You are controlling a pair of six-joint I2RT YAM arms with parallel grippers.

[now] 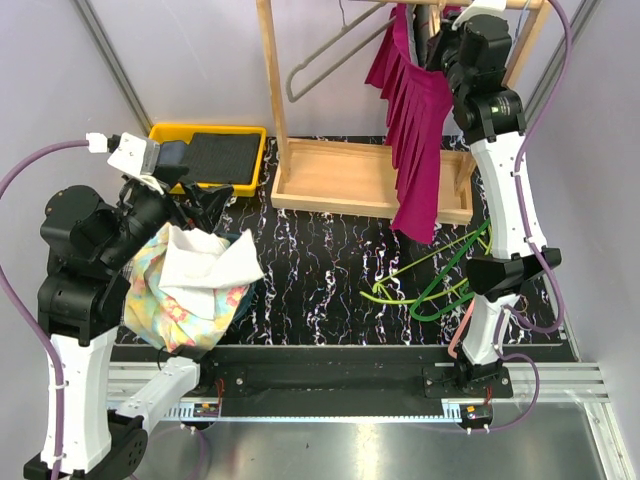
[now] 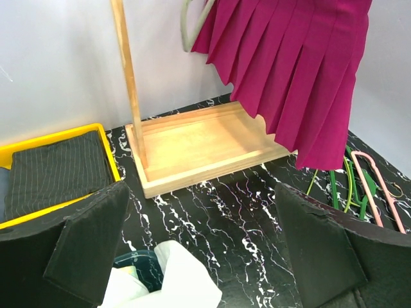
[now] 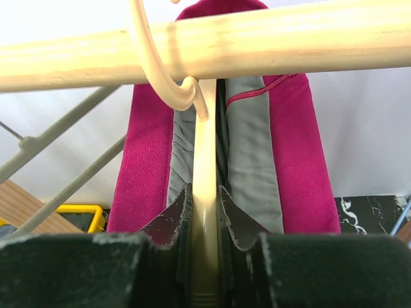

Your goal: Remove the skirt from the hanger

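A magenta pleated skirt hangs from a cream hanger, whose hook sits over the wooden rail of the rack. In the right wrist view the skirt's grey-lined waistband lies on both sides of the hanger. My right gripper is up at the rail, shut on the hanger's cream body. My left gripper is open and holds nothing, high over the table at the left, well away from the skirt.
The rack's wooden base tray stands at the back centre. An empty grey hanger hangs beside the skirt. A yellow bin holds dark striped cloth. A clothes pile lies front left. Loose green hangers lie at the right.
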